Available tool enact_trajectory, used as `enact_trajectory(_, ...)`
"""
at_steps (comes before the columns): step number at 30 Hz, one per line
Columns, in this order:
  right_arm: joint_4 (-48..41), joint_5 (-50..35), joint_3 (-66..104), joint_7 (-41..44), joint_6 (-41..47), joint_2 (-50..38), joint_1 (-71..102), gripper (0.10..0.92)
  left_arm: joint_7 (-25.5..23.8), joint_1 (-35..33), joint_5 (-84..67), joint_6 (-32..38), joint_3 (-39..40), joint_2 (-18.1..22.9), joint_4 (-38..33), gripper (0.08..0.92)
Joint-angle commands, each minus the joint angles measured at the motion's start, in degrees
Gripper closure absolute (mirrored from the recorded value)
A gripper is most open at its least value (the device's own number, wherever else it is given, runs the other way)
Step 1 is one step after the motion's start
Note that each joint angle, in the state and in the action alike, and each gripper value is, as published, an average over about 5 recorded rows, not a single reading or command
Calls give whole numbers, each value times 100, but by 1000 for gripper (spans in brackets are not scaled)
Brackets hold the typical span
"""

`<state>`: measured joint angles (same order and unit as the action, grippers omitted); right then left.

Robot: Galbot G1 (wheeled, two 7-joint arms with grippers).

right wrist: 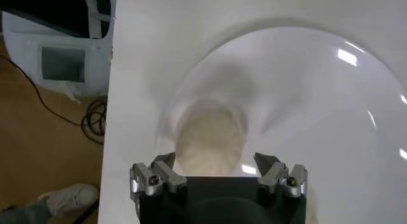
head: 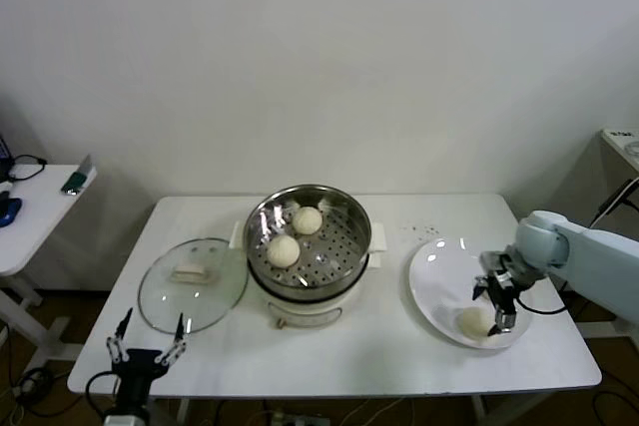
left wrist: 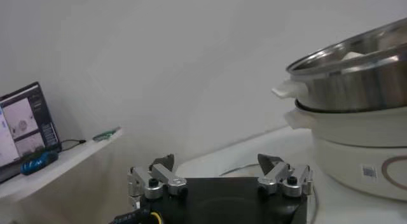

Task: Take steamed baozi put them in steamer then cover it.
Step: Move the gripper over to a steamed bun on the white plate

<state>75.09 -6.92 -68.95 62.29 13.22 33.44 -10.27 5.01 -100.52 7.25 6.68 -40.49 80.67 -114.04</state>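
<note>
While two baozi [head: 296,234] already sit in the steamer [head: 351,246] at the tabletop's [head: 399,346] centre and the glass cover [head: 192,286] lies flat just to its left, two last buns wait on the white plate [head: 431,281]. They look soft and light, best pinched gently across their sides. Right gripper [head: 496,311], wrist bent down, hovers over them with fingers wide and empty; left gripper [head: 148,348] idles open at the front edge.
</note>
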Motion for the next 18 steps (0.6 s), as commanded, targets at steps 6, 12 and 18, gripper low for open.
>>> enact_trajectory(6, -275, -102, -518, 83, -60, 333, -201, 203, 23, -53, 15, 69, -11, 34, 90, 177)
enact_trajectory(12, -229, -199, -585, 103, -50, 332, -217, 203, 27, -56, 22, 72, -14, 38, 99, 177)
enact_trajectory(18, -287, -176, -643, 128, -74, 374, -251, 234, 37, -38, 33, 74, -4, 33, 121, 177)
